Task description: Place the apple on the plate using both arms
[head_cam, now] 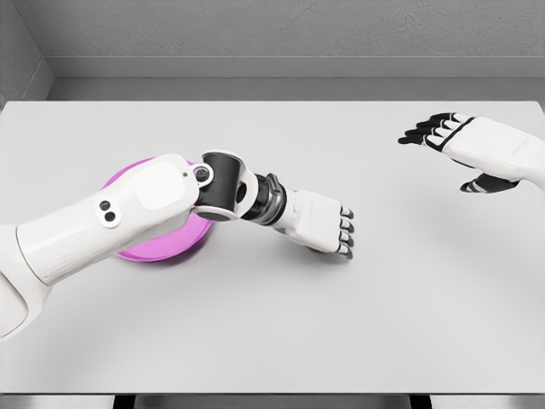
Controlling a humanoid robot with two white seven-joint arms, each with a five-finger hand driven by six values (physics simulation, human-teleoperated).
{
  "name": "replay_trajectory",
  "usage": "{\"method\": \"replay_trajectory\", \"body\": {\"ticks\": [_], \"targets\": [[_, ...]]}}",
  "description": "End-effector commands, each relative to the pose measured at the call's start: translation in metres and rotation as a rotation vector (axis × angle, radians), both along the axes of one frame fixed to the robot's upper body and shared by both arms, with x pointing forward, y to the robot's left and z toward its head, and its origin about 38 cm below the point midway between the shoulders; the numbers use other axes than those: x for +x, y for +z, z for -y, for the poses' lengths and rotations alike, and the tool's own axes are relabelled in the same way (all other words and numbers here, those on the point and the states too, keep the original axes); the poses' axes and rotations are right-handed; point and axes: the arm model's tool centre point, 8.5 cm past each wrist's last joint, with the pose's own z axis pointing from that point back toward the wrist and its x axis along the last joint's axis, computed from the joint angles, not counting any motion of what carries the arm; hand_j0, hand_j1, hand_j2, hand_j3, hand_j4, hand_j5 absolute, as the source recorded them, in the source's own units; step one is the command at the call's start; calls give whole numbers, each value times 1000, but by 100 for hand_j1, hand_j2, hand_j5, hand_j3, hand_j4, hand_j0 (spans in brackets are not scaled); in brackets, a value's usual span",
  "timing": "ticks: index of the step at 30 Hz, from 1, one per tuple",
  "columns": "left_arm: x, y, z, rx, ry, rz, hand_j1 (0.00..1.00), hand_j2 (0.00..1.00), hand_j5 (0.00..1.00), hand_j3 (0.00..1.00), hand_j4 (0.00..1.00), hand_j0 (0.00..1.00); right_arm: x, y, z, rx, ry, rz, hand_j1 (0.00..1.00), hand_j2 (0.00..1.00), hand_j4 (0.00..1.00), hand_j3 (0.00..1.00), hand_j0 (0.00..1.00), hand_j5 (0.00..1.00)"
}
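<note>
Near the middle of the worktop (272, 341): the left hand (319, 220), palm down, low over the grey surface.
Left arm: comes in from the lower left, crosses over the plate (157, 249) and reaches toward the centre.
Left fingers (346, 232): curled downward at the hand's right end, dark tips pointing at the surface; whether they close on anything beneath cannot be told, since the hand covers that spot.
Apple: not visible anywhere on the worktop; it may lie under the left hand, but the view does not show it.
Plate: pink-purple, round, lying flat on the left part of the worktop; the left forearm hides much of it, leaving the upper left edge and the lower rim showing.
Plate contents: the visible part carries nothing.
Right hand (477, 152): at the right edge, raised above the worktop, well apart from the left hand and the plate.
Right fingers (430, 129): stretched out and slightly spread, pointing left, thumb hanging below the palm, holding nothing.
Worktop: pale grey, wide, with a grey wall behind its far edge.
</note>
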Motion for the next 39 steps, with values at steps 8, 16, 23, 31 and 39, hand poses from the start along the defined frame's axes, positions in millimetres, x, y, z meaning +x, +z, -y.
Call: {"method": "replay_trajectory", "body": {"ticks": [8,16,23,31,39], "targets": [[1,1,-1,-3,7,-3,92,92,92,92,92,92,-1,1,0,2,7,2,100,100,100,100,100,100],[2,-2,-1,6,9,0,83,83,83,83,83,83,-1,0,0,2,7,0,100,100,100,100,100,100],[1,-4,-1,6,9,-7,61,61,61,61,61,61,-1,0,0,2,7,0,100,100,100,100,100,100],[3,-9,3,24,12,-1,45,45,45,45,45,45,-5,1,-6,0,25,7,100,100,100,100,100,100],[4,-12,2,32,17,7,19,19,19,19,19,19,-5,1,-6,0,25,7,100,100,100,100,100,100]]}}
